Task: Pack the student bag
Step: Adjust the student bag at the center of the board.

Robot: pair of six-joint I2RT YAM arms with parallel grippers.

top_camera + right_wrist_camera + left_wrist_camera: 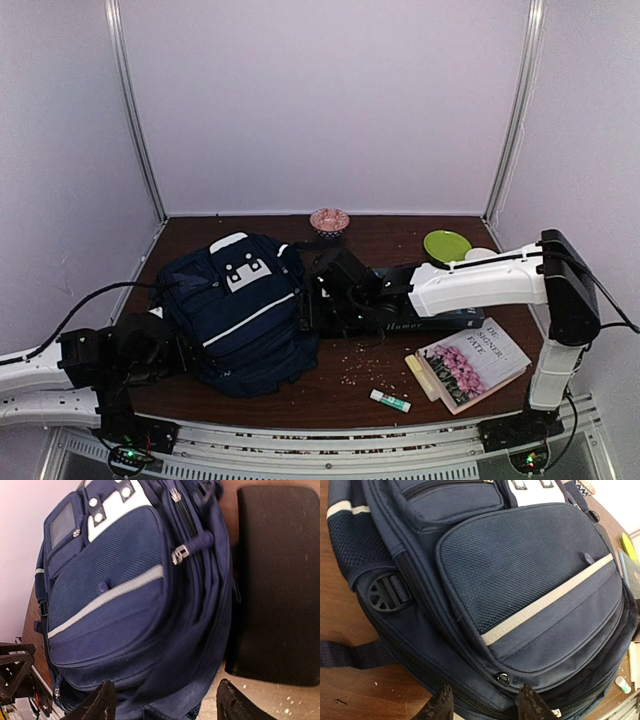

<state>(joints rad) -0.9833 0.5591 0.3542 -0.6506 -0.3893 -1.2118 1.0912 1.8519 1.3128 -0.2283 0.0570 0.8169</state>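
Observation:
The student bag [240,310] lies flat on the brown table, front pocket up, navy with white stripes. My left gripper [168,347] is at the bag's left edge. In the left wrist view that gripper [485,707] is open, and its dark fingertips [440,705] straddle the bag's [520,580] zipped edge near a small metal ring [503,678]. My right gripper [318,292] reaches in at the bag's right side. In the right wrist view it [167,705] is open, with a fold of the bag [130,605] between its wide-set fingers [100,702]. The bag's zippers appear closed.
A black book [425,322] [275,580] lies right beside the bag, under my right arm. Further right are a book with pink flowers on its cover [470,365], a glue stick [390,401], a green plate [447,245] and a pink bowl [329,220]. Crumbs dot the table.

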